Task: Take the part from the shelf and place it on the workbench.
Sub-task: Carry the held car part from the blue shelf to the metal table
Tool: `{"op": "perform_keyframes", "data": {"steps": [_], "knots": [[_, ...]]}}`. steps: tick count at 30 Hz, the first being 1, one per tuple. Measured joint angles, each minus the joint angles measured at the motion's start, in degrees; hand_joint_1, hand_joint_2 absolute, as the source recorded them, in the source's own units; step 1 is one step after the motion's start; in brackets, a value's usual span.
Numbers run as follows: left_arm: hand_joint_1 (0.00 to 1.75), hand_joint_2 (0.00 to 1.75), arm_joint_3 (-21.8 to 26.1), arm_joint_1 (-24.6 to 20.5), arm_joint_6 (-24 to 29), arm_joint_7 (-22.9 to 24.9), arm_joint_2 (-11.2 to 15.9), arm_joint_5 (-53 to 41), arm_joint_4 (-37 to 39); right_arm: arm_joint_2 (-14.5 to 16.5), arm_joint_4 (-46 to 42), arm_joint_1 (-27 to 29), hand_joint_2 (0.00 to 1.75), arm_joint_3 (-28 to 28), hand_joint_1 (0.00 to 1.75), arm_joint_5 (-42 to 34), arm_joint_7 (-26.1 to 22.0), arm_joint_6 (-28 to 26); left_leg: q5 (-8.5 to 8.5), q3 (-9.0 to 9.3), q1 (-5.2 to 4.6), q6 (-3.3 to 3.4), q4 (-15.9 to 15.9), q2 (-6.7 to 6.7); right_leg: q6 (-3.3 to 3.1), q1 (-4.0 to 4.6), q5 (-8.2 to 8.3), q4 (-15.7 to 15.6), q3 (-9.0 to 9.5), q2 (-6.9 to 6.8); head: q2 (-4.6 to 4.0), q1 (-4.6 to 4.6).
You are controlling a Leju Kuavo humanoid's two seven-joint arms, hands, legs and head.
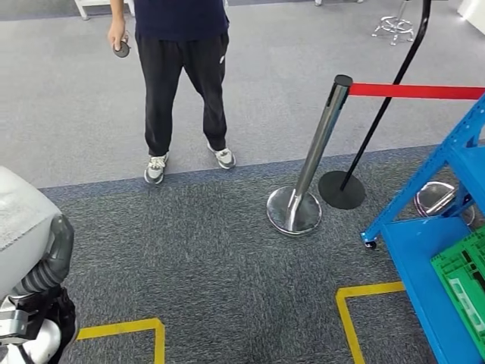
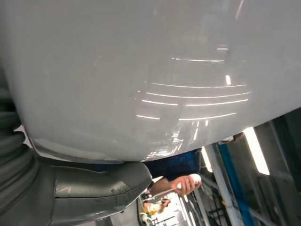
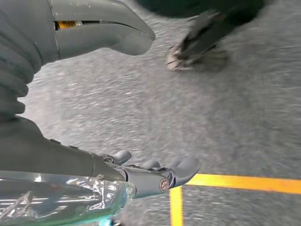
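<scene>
Down at the near left of the head view, the left hand (image 1: 50, 262) is grasping the part (image 1: 20, 216), a big pale grey piece that is resting on top of it; in the left wrist view the thick thumb (image 2: 99, 188) is pressing up against its glossy underside. From the right wrist, the right hand (image 3: 149, 176) is hanging over the carpet (image 3: 230, 117) with its fingers stretched out and the thumb apart; a crinkled clear plastic wrap (image 3: 64, 200) is lying along it, and whether the hand is gripping it cannot be told. Yellow tape (image 1: 366, 292) is marking corners on the floor just ahead; to the right a blue shelf (image 1: 411, 258) is carrying a green crate (image 1: 463, 280); beyond it a chrome post (image 1: 320, 144) is leaning, a red belt (image 1: 417, 92) running from its top; farther off a person (image 1: 183, 68) in dark clothes is standing, holding a small dark round object (image 1: 121, 50).
</scene>
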Motion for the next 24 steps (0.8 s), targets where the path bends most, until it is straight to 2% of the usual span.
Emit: {"op": "perform_keyframes", "data": {"steps": [1, 2, 3, 4, 5, 6, 7, 8, 10, 11, 12, 14, 15, 16, 17, 18, 19, 21, 22, 23, 24], "knots": [[1.75, 1.75, -0.04, 0.10, -0.02, 0.01, -0.02, 0.20, 0.09, -0.04, -0.77, 1.12, 1.75, -0.98, 0.00, 1.33, 1.59, 0.01, -0.02, 0.03, -0.02, 0.04, 0.01, -0.68, 0.04, 0.02, -0.39, 2.54, -1.62, 0.16, 0.00, 0.01], [1.75, 1.75, -0.08, 0.19, -0.05, 0.01, -0.03, 0.37, 0.22, -0.05, -1.60, 2.20, 1.75, -1.96, 0.00, 2.56, 2.86, 0.01, -0.04, 0.09, -0.02, 0.05, 0.03, -1.40, 0.03, 0.01, 0.48, 2.76, -2.17, 0.21, 0.00, 0.02], [1.75, 1.75, -0.11, 0.25, -0.08, 0.01, -0.04, 0.53, 0.34, -0.05, -2.41, 3.21, 1.75, -2.92, 0.00, 3.57, 3.76, 0.01, -0.05, 0.18, -0.01, 0.03, 0.04, -2.12, 0.00, -0.03, 2.37, 0.63, -1.57, 0.36, 0.00, 0.01], [1.75, 1.75, -0.14, 0.23, -0.09, 0.01, -0.04, 0.64, 0.44, -0.04, -3.22, 4.09, 1.75, -3.95, 0.00, 4.33, 4.36, 0.01, -0.09, 0.27, 0.04, -0.07, 0.09, -2.80, -0.01, -0.13, 4.82, -3.23, -0.05, 0.91, 0.00, 0.02], [1.75, 1.75, -0.16, 0.13, -0.10, 0.01, -0.04, 0.68, 0.55, -0.03, -3.92, 4.68, 1.75, -4.91, 0.00, 4.51, 4.47, 0.01, -0.16, 0.27, -0.01, -0.27, 0.24, -3.45, -0.01, -0.27, 6.82, -7.54, 1.77, 2.10, 0.00, 0.02], [1.75, 1.75, -0.18, -0.01, -0.10, -0.01, -0.02, 0.72, 0.64, 0.00, -4.37, 4.83, 1.75, -5.56, 0.00, 3.88, 3.87, 0.02, -0.21, 0.16, -0.04, -0.55, 0.42, -4.00, -0.10, -0.42, 8.12, -10.90, 3.32, 3.16, 0.00, -0.02], [1.75, 1.75, -0.21, -0.22, -0.09, -0.05, 0.03, 0.75, 0.72, 0.02, -4.60, 4.61, 1.75, -5.91, 0.00, 2.64, 2.72, 0.04, -0.19, -0.04, -0.04, -0.90, 0.56, -4.48, -0.24, -0.49, 8.72, -12.95, 4.29, 3.99, 0.00, -0.04], [1.75, 1.75, -0.25, -0.41, -0.08, -0.11, 0.10, 0.79, 0.80, 0.05, -4.56, 4.09, 1.75, -5.97, 0.00, 0.98, 1.14, 0.08, -0.09, -0.27, -0.02, -1.27, 0.65, -4.93, -0.49, -0.44, 8.72, -13.63, 4.65, 4.31, 0.00, -0.05], [1.75, 1.75, -0.34, -0.66, -0.04, -0.27, 0.30, 0.89, 0.89, 0.10, -4.12, 2.83, 1.75, -5.74, 0.00, -1.95, -1.76, 0.19, 0.13, -0.58, 0.23, -1.92, 0.66, -5.58, -1.24, -0.30, 8.96, -13.68, 4.70, 3.26, 0.00, -0.05], [1.75, 1.75, -0.37, -0.76, -0.04, -0.37, 0.40, 0.92, 0.93, 0.13, -3.85, 2.20, 1.75, -5.62, 0.00, -3.14, -2.96, 0.25, -0.28, -0.87, 0.22, -2.17, 1.18, -5.02, -1.66, -0.29, 9.11, -13.79, 4.72, 2.71, 0.00, -0.10], [1.75, 1.75, -0.38, -0.94, -0.03, -0.50, 0.48, 0.95, 0.98, 0.14, -3.54, 1.54, 1.75, -5.35, 0.00, -4.33, -4.10, 0.29, -1.30, -1.57, 0.16, -2.39, 2.63, -3.86, -2.02, -0.31, 9.27, -13.92, 4.72, 2.10, 0.00, -0.22], [1.75, 1.75, -0.36, -1.44, -0.03, -0.76, 0.50, 1.01, 1.14, 0.17, -2.61, -0.01, 1.75, -4.15, 0.00, -7.30, -6.39, 0.32, -4.94, -4.56, 0.06, -2.78, 8.98, -0.86, -2.44, -0.19, 9.41, -14.04, 4.61, 0.87, 0.00, -0.42], [1.75, 1.75, -0.33, -1.63, -0.03, -0.84, 0.46, 1.11, 1.28, 0.18, -1.97, -0.89, 1.75, -3.20, 0.00, -8.95, -7.43, 0.28, -6.73, -6.43, 0.11, -2.94, 12.91, -0.05, -2.51, -0.09, 9.43, -14.04, 4.51, 0.18, 0.00, -0.47], [1.75, 1.75, -0.26, -1.72, -0.03, -0.86, 0.40, 1.26, 1.44, 0.18, -1.33, -1.77, 1.75, -2.21, 0.00, -10.38, -8.21, 0.24, -7.77, -7.82, 0.17, -3.04, 15.92, 0.28, -2.53, -0.01, 9.44, -14.03, 4.42, -0.54, 0.00, -0.46], [1.75, 1.75, -0.09, -1.75, -0.02, -0.86, 0.33, 1.33, 1.60, 0.17, -0.72, -2.62, 1.75, -1.24, 0.00, -11.58, -8.79, 0.20, -7.78, -8.33, 0.20, -3.08, 17.13, 0.40, -2.54, 0.04, 9.45, -14.03, 4.37, -1.25, 0.00, -0.48], [1.75, 1.75, 0.15, -1.80, -0.02, -0.87, 0.25, 1.33, 1.71, 0.16, -0.20, -3.43, 1.75, -0.40, 0.00, -12.43, -9.18, 0.17, -6.80, -7.73, 0.21, -3.06, 16.16, 0.50, -2.53, 0.06, 9.44, -14.02, 4.36, -1.94, 0.00, -0.48], [1.75, 1.75, 0.43, -1.90, -0.02, -0.89, 0.16, 1.26, 1.77, 0.14, 0.20, -4.18, 1.75, 0.25, 0.00, -13.02, -9.40, 0.17, -5.06, -6.06, 0.21, -2.99, 13.23, 0.88, -2.50, 0.07, 9.42, -14.02, 4.40, -2.58, 0.00, -0.48], [1.75, 1.75, 1.04, -2.28, -0.03, -0.93, -0.05, 1.17, 1.79, 0.07, 0.99, -5.45, 1.75, 1.27, 0.00, -13.89, -9.55, 0.26, -1.94, -1.66, -0.02, -2.70, 5.38, 3.14, -2.22, 0.28, 9.25, -13.90, 4.55, -3.77, 0.00, -0.50], [1.75, 1.75, 1.31, -2.46, -0.03, -0.96, -0.15, 1.26, 1.80, 0.01, 1.44, -6.00, 1.75, 1.82, 0.00, -14.23, -9.56, 0.30, -1.18, -0.19, -0.17, -2.44, 2.63, 4.10, -1.96, 0.43, 9.16, -13.86, 4.63, -4.32, 0.00, -0.46], [1.75, 1.75, 1.60, -2.54, -0.02, -0.98, -0.26, 1.40, 1.81, -0.07, 1.92, -6.51, 1.75, 2.41, 0.00, -14.49, -9.56, 0.32, -1.01, 0.50, -0.35, -2.15, 1.15, 4.60, -1.67, 0.57, 9.05, -13.84, 4.71, -4.89, 0.00, -0.48], [1.75, 1.75, 1.88, -2.50, -0.02, -0.99, -0.34, 1.54, 1.82, -0.14, 2.32, -6.97, 1.75, 2.99, 0.00, -14.68, -9.56, 0.33, -1.15, 0.49, -0.53, -1.84, 0.75, 4.26, -1.37, 0.63, 8.96, -13.86, 4.80, -5.49, 0.00, -0.47]]}}
